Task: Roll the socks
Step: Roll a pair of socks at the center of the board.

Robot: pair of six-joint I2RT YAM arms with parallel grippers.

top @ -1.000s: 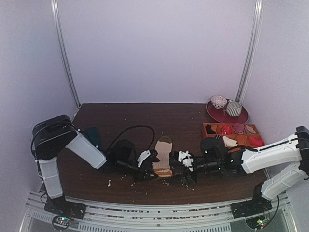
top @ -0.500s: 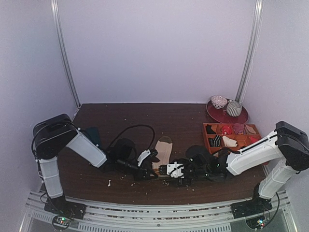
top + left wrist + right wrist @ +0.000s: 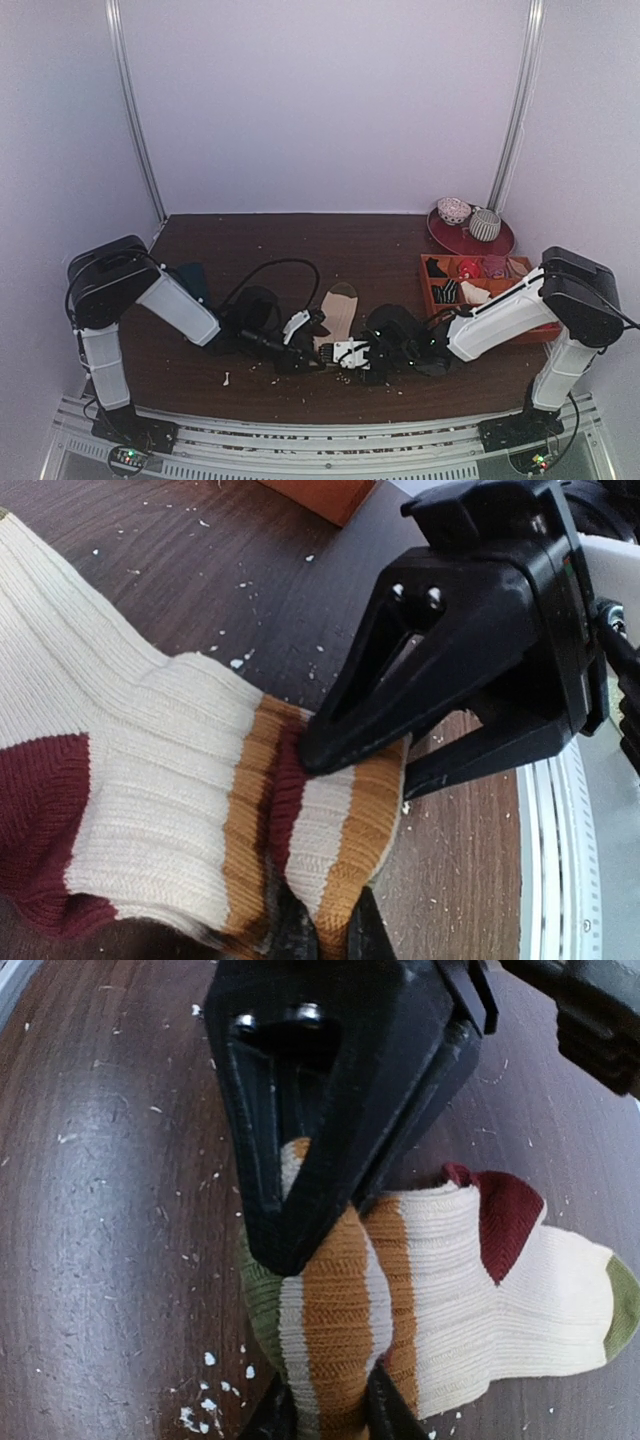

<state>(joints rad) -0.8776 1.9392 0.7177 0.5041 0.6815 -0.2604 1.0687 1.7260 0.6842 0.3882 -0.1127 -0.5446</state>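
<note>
Both met at the striped cuff of the cream ribbed knitted socks (image 3: 340, 305), flat on the dark wooden bench (image 3: 300, 250), near edge. The left gripper (image 3: 330, 930) was clamped on it, and the right gripper (image 3: 325, 1410) too. Far right, the orange compartment tray (image 3: 424, 275) held small coloured bundles (image 3: 470, 268), and the dark-red round plate (image 3: 445, 240) carried a patterned bowl and a ribbed cup.

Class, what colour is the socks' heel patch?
Dark red, on the socks; clearest in left wrist view.

An orange tray (image 3: 427, 268) lies near a red plate (image 3: 452, 238) with bundles (image 3: 485, 224).
</note>
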